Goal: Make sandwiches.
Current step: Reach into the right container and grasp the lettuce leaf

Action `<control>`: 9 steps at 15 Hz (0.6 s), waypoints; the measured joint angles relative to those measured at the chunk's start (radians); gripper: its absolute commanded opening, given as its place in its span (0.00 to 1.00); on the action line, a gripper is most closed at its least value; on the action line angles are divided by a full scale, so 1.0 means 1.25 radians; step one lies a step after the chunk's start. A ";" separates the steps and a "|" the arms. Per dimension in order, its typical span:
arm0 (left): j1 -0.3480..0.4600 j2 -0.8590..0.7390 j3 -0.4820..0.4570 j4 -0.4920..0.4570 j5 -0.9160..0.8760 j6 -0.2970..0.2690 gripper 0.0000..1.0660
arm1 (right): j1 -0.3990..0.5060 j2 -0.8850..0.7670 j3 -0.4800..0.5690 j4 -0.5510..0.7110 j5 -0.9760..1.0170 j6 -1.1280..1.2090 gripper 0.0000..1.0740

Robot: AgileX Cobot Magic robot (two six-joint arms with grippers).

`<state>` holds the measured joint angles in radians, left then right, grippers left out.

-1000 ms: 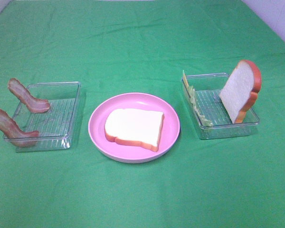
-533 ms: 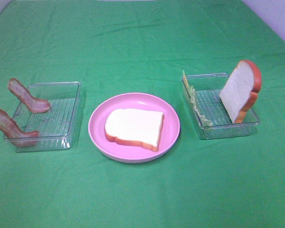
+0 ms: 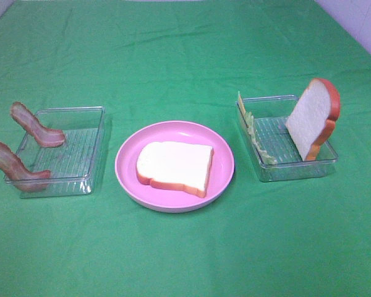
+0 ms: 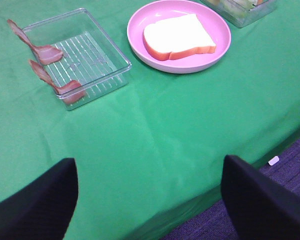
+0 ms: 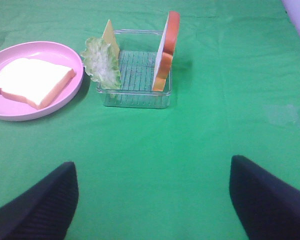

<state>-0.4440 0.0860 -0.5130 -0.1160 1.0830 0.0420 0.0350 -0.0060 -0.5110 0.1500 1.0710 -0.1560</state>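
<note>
My left fingers [image 4: 32,205] and right fingers [image 5: 270,200] are spread; the upright round pale green lettuce [image 5: 101,62] stands nearer my right side

The left gripper [image 4: 150,167] shows as two broad, matte black fingers [image 4: 260,200] with smoothly rounded tips, and the right gripper [image 5: 152,170] as two more of the same dark, blunt shape.

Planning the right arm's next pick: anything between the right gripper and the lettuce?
Nothing visible. Only bare green cloth lies between the open right gripper and the clear tray. The lettuce leans at one side wall, cheese slice close behind; the upright bread slice at the opposite one.
</note>
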 measured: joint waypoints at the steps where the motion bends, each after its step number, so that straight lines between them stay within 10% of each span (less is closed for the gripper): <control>1: 0.000 0.000 0.007 0.004 -0.009 0.000 0.71 | 0.000 0.000 0.000 0.000 0.000 0.000 0.73; 9: 0.000 0.000 0.011 0.014 -0.020 0.000 0.71 | 0.000 0.140 -0.006 -0.001 -0.034 0.001 0.71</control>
<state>-0.4440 0.0860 -0.4990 -0.0990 1.0580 0.0420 0.0350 0.1690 -0.5190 0.1490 1.0290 -0.1550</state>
